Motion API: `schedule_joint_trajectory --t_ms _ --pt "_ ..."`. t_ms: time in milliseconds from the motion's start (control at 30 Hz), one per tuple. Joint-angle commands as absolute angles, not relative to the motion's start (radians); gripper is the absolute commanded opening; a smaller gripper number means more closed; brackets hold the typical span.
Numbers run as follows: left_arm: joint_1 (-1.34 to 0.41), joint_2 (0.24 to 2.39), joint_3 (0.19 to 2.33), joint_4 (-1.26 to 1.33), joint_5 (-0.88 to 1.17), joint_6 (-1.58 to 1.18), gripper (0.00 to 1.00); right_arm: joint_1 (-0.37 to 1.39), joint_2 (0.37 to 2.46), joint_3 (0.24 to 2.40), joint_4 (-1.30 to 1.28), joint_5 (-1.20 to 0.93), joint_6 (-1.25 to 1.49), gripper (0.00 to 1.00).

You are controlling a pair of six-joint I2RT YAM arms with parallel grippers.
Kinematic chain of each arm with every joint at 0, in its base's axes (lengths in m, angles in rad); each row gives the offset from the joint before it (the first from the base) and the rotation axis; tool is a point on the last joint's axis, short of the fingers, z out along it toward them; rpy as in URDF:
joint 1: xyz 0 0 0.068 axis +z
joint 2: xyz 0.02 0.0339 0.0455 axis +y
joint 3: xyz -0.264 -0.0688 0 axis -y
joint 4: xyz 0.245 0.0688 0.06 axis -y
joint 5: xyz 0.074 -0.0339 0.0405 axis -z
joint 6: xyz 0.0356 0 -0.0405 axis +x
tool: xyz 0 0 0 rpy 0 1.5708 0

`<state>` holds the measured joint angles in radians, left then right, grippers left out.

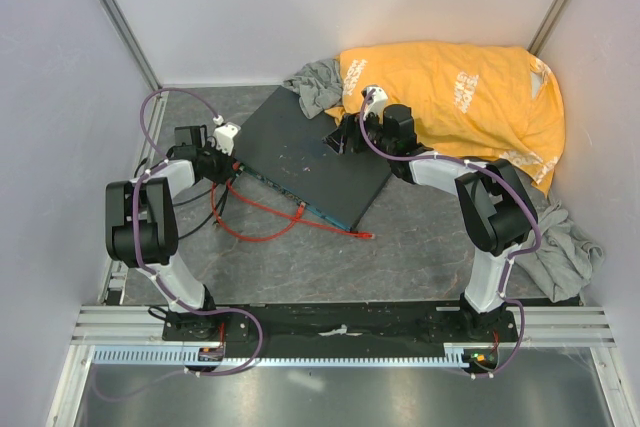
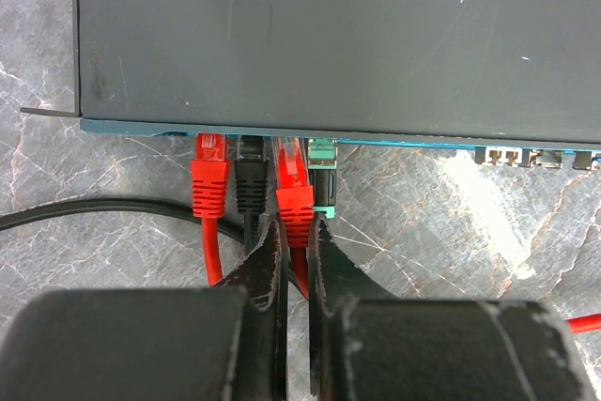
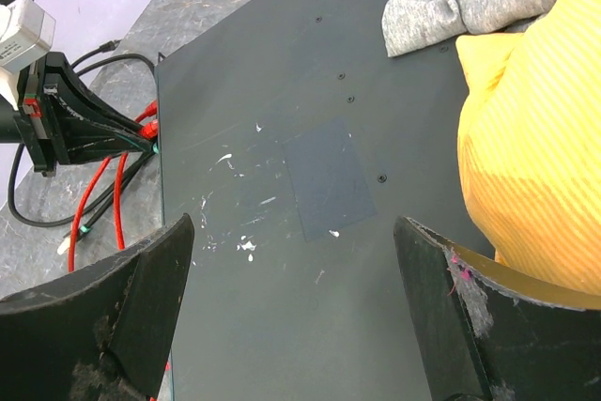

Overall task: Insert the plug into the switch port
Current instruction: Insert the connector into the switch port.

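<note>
Firmly, left jaws pinch the plug (image 2: 294, 202) — tip at switch port (image 2: 292, 144).

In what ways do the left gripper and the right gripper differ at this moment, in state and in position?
The left gripper is shut on the red plug; the right gripper stands wide open and holds nothing. The left gripper is at the blue-green front edge of the switch; the right gripper is above its dark top face. Both are black, two-fingered, and close to the same box.
</note>
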<state>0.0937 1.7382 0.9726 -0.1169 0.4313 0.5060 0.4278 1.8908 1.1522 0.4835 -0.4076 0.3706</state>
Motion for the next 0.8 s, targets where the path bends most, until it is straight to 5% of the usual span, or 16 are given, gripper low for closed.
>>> schedule_joint_trajectory --t_ms 0,767 --pt "0.087 1.72 1.002 -0.074 0.463 0.578 0.02 0.423 1.885 1.146 0.541 -0.428 0.37 0.95" --pt "0.078 1.908 1.176 -0.14 0.423 0.589 0.02 0.423 1.959 1.192 0.489 -0.436 0.336 0.95"
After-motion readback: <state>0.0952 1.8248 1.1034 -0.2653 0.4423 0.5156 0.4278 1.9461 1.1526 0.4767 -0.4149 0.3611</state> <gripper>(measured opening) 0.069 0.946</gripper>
